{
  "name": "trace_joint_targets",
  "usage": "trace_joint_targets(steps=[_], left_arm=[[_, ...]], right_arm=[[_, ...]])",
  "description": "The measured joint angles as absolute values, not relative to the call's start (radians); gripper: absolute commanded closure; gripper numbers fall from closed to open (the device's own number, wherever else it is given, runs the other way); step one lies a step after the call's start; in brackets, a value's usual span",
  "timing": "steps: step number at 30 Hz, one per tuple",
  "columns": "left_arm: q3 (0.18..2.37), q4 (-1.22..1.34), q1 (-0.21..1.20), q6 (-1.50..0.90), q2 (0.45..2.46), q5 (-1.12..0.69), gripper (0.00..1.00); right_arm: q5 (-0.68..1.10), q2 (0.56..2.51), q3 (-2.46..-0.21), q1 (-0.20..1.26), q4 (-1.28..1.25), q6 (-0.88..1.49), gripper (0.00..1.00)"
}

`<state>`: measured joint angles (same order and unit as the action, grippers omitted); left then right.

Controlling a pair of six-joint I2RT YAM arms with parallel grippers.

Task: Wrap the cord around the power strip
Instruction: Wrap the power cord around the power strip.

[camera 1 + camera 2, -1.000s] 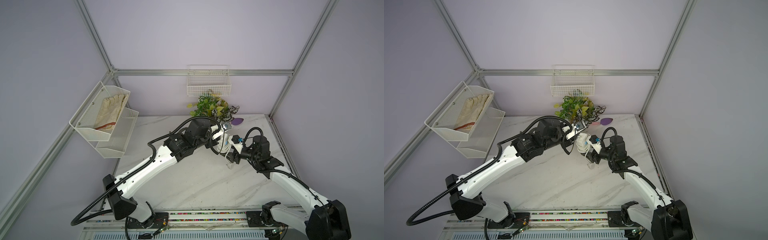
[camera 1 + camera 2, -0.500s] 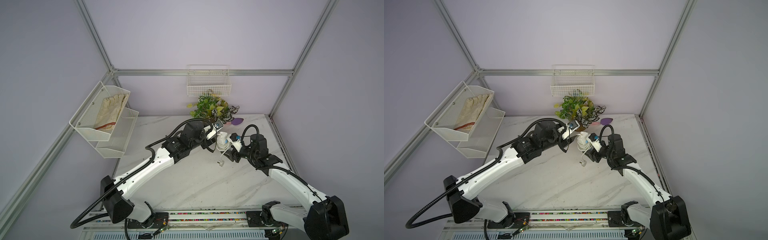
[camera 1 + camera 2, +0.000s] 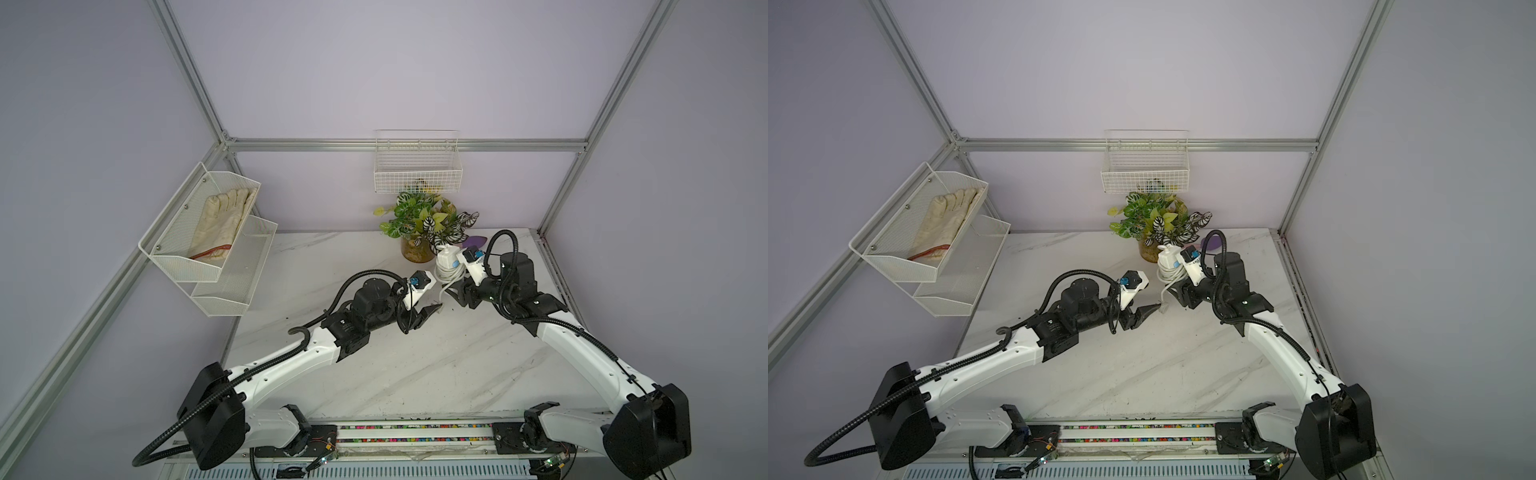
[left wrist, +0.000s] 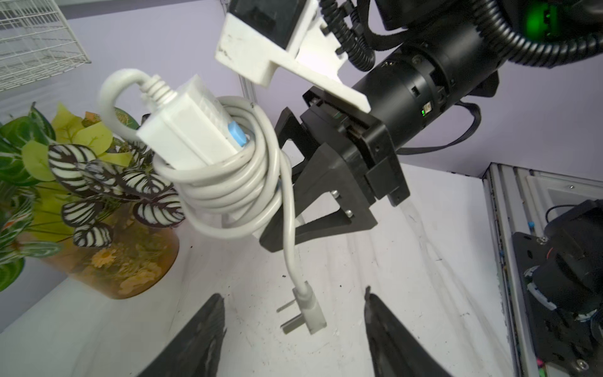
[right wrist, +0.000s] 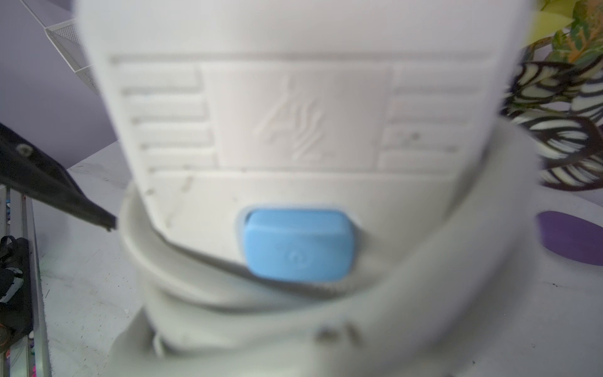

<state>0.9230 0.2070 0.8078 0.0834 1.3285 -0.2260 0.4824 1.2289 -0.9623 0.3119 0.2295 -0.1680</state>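
Observation:
The white power strip (image 4: 186,130) with its blue button (image 5: 298,244) is held upright above the table near the back, in both top views (image 3: 446,257) (image 3: 1166,258). The pale cord (image 4: 228,189) lies in several coils round its lower half. My right gripper (image 4: 279,182) is shut on the strip's coiled end. The cord's free end hangs down with the white plug (image 4: 310,310) well above the table. My left gripper (image 4: 292,293) (image 3: 432,311) is open, its fingers either side of the plug without touching it, just near-left of the strip.
A potted plant (image 3: 424,224) stands directly behind the strip, with a purple object (image 3: 476,240) beside it. A wire basket (image 3: 417,166) hangs on the back wall. A white rack with a glove (image 3: 216,224) is mounted at the left. The table's right rail (image 3: 552,266) is close to the right arm.
My left gripper has opened, come away from the strip's top and moved down and a little toward the near side. The plug still hangs free. The right gripper has shifted slightly toward the back with the strip.

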Motion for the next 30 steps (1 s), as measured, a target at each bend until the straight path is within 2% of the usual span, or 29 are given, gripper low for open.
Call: trace_joint_targets(steps=[3,7,9,14,17,23,30], left_arm=[[0.898,0.307,0.808,0.058,1.365,-0.26,0.35],[0.888,0.383,0.808,0.036,1.404,-0.282,0.41],[0.888,0.412,0.808,0.035,1.429,-0.278,0.48],[0.887,0.429,0.808,0.039,1.482,-0.255,0.76],[0.883,0.434,0.808,0.044,1.491,-0.237,0.85],[0.843,0.455,0.808,0.067,1.49,-0.167,0.96],[0.827,0.448,0.805,0.155,1.484,-0.115,0.98]], right_arm=[[0.474,1.229,-0.967,0.322,0.244,-0.149,1.0],[0.458,1.229,-0.967,0.334,0.263,-0.127,1.0],[0.456,1.229,-0.969,0.34,0.268,-0.116,1.0],[0.451,1.229,-0.979,0.346,0.289,-0.101,1.0],[0.445,1.229,-0.981,0.346,0.295,-0.093,1.0],[0.466,1.228,-0.981,0.349,0.311,-0.09,1.0],[0.52,1.209,-0.98,0.349,0.316,-0.094,1.0]])
